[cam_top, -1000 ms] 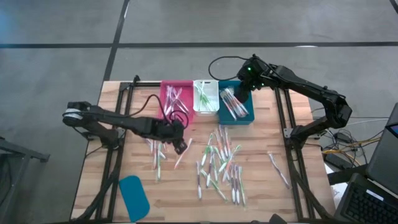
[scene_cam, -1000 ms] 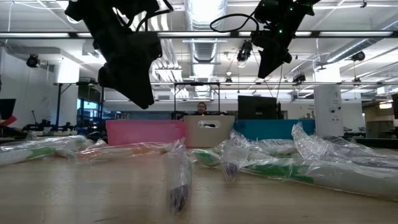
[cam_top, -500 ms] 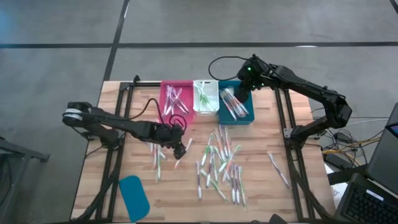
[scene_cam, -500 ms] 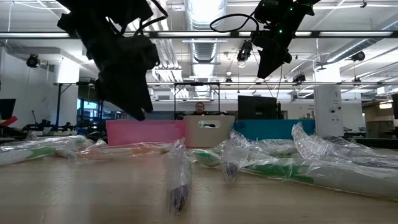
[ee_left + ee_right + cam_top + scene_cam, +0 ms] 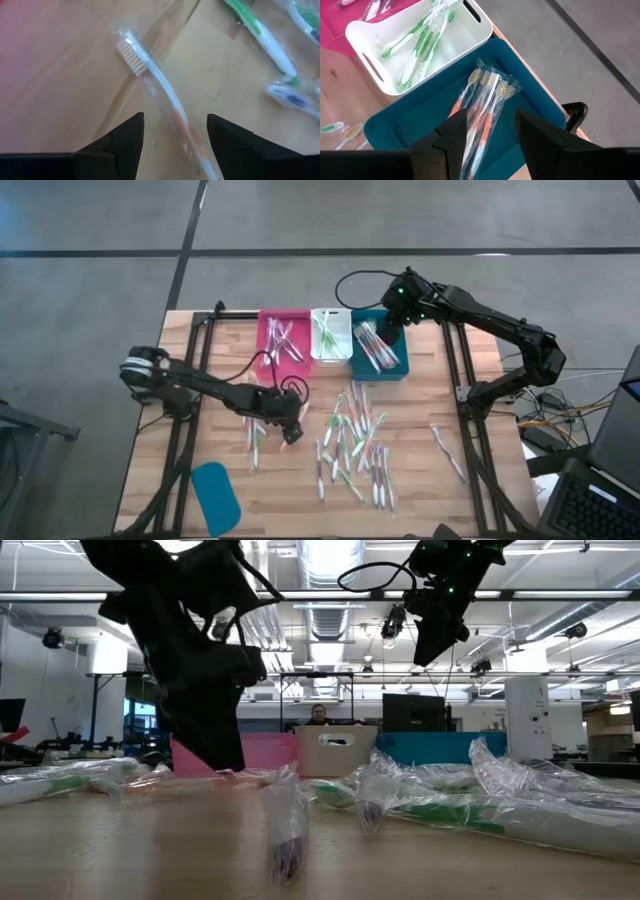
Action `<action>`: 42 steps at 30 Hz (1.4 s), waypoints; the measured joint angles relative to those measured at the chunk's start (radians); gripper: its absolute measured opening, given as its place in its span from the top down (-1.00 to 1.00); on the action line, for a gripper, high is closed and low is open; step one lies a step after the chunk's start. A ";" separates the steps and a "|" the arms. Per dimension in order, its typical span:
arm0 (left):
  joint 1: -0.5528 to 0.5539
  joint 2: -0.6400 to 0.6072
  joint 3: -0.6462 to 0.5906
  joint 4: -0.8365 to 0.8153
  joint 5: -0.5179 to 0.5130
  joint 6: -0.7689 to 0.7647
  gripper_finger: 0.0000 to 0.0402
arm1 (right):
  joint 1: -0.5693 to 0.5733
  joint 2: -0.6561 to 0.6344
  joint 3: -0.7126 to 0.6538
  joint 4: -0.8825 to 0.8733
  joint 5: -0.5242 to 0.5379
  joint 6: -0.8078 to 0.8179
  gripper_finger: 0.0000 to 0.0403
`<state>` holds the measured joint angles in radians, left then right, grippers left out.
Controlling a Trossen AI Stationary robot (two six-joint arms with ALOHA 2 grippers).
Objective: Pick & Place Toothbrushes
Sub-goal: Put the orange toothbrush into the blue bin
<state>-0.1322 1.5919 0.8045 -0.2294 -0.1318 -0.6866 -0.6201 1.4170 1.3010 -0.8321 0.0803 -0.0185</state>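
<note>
Many wrapped toothbrushes (image 5: 355, 445) lie scattered on the wooden table. My left gripper (image 5: 175, 135) stands open just above the table, its fingers on either side of one wrapped toothbrush (image 5: 160, 95) with an orange-marked handle that lies flat on the wood; in the high view this gripper (image 5: 290, 430) is left of the pile. My right gripper (image 5: 490, 125) hangs open above the teal bin (image 5: 540, 115), over a bundle of orange toothbrushes (image 5: 482, 107) lying on the bin's floor.
A pink bin (image 5: 283, 340), a white bin (image 5: 330, 335) with green toothbrushes and the teal bin (image 5: 378, 352) stand side by side at the far edge. A teal lid (image 5: 215, 492) lies near the front left. A stray toothbrush (image 5: 448, 452) lies to the right.
My left gripper has sunk toward the table and shifted a little toward the near edge, coming down over the toothbrush left of the pile. My right arm has kept still above the teal bin.
</note>
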 joint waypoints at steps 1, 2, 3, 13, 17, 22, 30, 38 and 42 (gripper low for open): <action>0.000 0.014 0.005 -0.003 0.000 -0.002 -0.10 | 0.000 0.000 0.000 0.000 0.000 0.003 0.19; 0.000 0.029 0.012 -0.007 0.000 -0.008 -0.10 | 0.000 0.000 0.000 0.000 0.000 0.003 0.20; 0.000 0.044 0.018 -0.006 0.000 -0.014 -0.10 | 0.000 0.000 0.000 0.000 0.000 0.002 0.21; 0.000 0.116 0.052 -0.013 -0.017 -0.053 0.08 | 0.000 0.000 -0.001 0.000 0.000 -0.001 0.40; 0.000 0.111 0.052 -0.016 -0.032 -0.065 0.31 | 0.000 0.000 -0.002 0.000 0.000 -0.031 0.48; 0.001 0.086 0.050 -0.025 -0.044 -0.058 0.61 | 0.000 0.000 -0.002 0.000 0.000 -0.063 0.57; 0.002 0.018 0.053 -0.024 -0.132 0.006 0.89 | 0.000 0.000 -0.004 -0.063 -0.055 0.021 0.72; 0.007 -0.052 0.053 0.015 -0.279 0.080 0.85 | 0.062 -0.032 -0.164 -0.071 -0.191 0.004 0.82; 0.022 -0.066 0.053 0.130 -0.287 0.171 0.87 | 0.127 -0.083 -0.329 0.082 -0.193 0.037 0.84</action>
<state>-0.1101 1.5261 0.8577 -0.0990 -0.4188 -0.5158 -0.4934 1.3339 0.9720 -0.7499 -0.1132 0.0186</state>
